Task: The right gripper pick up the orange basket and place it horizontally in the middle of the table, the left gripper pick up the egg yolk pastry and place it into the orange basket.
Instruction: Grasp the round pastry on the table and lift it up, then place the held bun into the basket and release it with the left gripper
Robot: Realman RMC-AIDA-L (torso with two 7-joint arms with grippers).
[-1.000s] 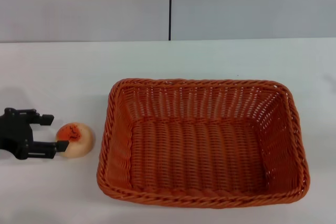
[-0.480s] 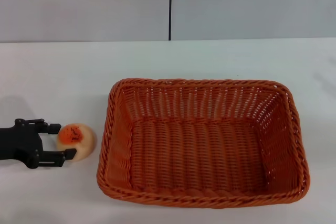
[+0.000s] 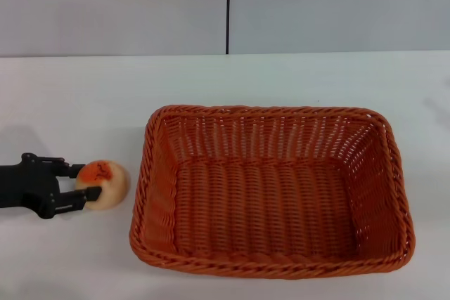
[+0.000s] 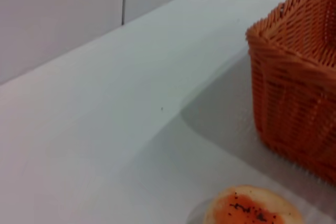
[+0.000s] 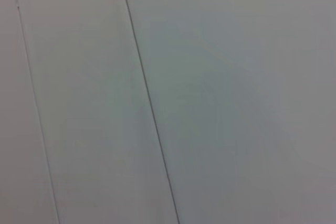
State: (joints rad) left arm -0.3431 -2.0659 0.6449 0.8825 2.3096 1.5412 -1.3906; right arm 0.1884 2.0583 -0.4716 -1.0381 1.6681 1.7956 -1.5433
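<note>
The egg yolk pastry (image 3: 107,183), a small cream bun with an orange top, sits on the white table (image 3: 84,96) just left of the orange basket (image 3: 271,194). It also shows at the edge of the left wrist view as the pastry (image 4: 252,212), with the basket's corner (image 4: 294,77) beyond it. My left gripper (image 3: 83,182) reaches in from the left, level with the pastry. Its two thin fingers are pressed against the pastry's left part, one on each side. The basket lies horizontally in the middle, with nothing in it. The right gripper is out of view.
A grey wall (image 3: 225,5) with a dark vertical seam runs along the table's far edge. The right wrist view shows only grey panels (image 5: 210,98). Bare tabletop lies behind and to the left of the basket.
The left gripper's fingers have narrowed onto the pastry, and the pastry has shifted slightly. The basket has not moved.
</note>
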